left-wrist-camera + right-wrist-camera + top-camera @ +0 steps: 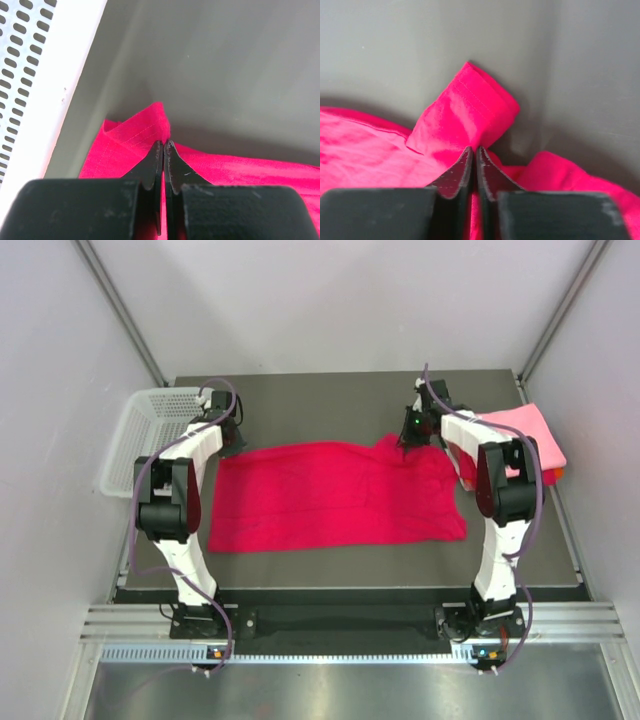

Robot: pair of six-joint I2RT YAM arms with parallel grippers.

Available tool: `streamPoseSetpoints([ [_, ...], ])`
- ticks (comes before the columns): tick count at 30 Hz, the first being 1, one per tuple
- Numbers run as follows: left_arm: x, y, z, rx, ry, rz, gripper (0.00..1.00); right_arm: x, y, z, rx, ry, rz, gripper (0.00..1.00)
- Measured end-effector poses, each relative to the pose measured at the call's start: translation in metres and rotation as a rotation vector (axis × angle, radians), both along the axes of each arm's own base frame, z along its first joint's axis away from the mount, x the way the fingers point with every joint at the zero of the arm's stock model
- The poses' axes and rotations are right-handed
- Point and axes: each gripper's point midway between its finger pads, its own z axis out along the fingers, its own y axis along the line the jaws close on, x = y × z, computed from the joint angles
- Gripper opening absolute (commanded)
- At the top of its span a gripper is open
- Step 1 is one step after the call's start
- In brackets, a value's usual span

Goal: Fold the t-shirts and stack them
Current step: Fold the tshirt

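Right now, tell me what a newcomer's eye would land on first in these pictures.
The crimson-magenta cloth t-shirt spread flat across the middle of the dark table, with the left gripper and right gripper each pinching its far edge. Next, the folded light pink t-shirt at the table's right edge and the white perforated plastic basket at its far left corner.

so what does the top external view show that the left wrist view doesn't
Only the top external view shows the whole crimson t-shirt spread flat, the right gripper at its far right corner, and a folded pink t-shirt at the table's right edge. Only the left wrist view shows the left gripper up close, jaws closed on a raised fold of stitched hem. Both show the crimson shirt, the white basket and the grey table.
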Motion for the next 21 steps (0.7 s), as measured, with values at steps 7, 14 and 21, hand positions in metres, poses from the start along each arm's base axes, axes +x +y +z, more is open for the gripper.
streamPoseSetpoints([
  [7,0.0,0.0,0.0,0.001,0.0,0.001,0.0,0.01,0.001,0.013,0.01,-0.018,-0.011,0.0],
  [14,0.019,0.001,0.021,0.007,-0.05,0.007,0.0,0.06,-0.004,0.077,0.001,-0.199,-0.026,0.0],
  [21,0.022,0.001,0.023,0.01,-0.058,0.009,0.0,0.058,-0.01,0.072,-0.054,-0.211,-0.007,0.0],
])
